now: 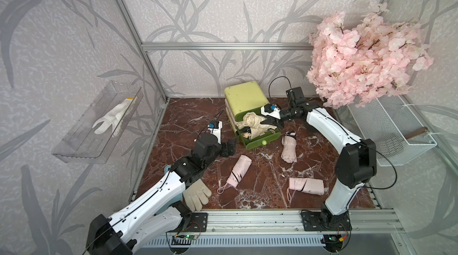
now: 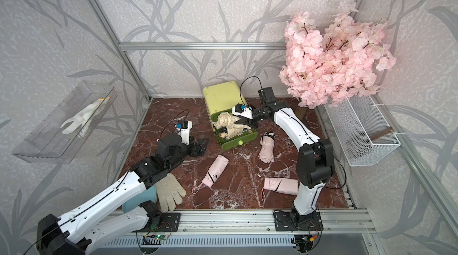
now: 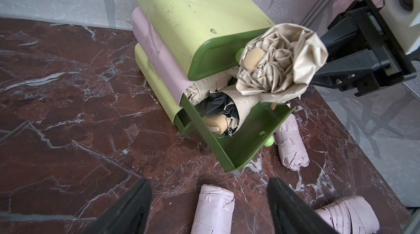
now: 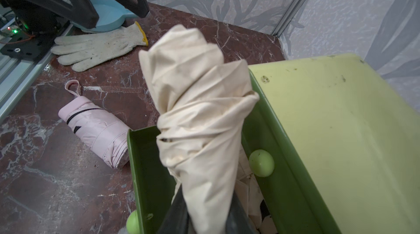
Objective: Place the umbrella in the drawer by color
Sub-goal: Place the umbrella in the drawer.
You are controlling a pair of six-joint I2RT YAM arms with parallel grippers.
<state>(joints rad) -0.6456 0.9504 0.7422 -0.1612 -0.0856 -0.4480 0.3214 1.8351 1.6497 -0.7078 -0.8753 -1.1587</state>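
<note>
My right gripper (image 1: 269,123) is clamped on the cream umbrella (image 1: 250,119), holding it tilted over the pulled-out middle drawer (image 1: 266,139) of the chest (image 1: 244,99) at the far centre. Other cream umbrellas (image 3: 227,105) lie in that drawer. My left gripper (image 1: 230,147) hangs spread and empty just left of it. On the marble table (image 1: 188,117) nearer me lie one pink umbrella (image 1: 236,172) at centre, a second pink umbrella (image 1: 289,149) right of the drawer and a third pink umbrella (image 1: 307,185) near right. A glove (image 1: 197,195) lies near left. The blue dustpan (image 2: 138,199) is mostly hidden under my left arm, cream fabric covers the right fingertips, and the open drawer hides the bottom one.

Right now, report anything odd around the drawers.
The open drawer still has room: the cream umbrella in the right gripper is held above other umbrellas inside. A stray work glove lies by the left arm.
</note>
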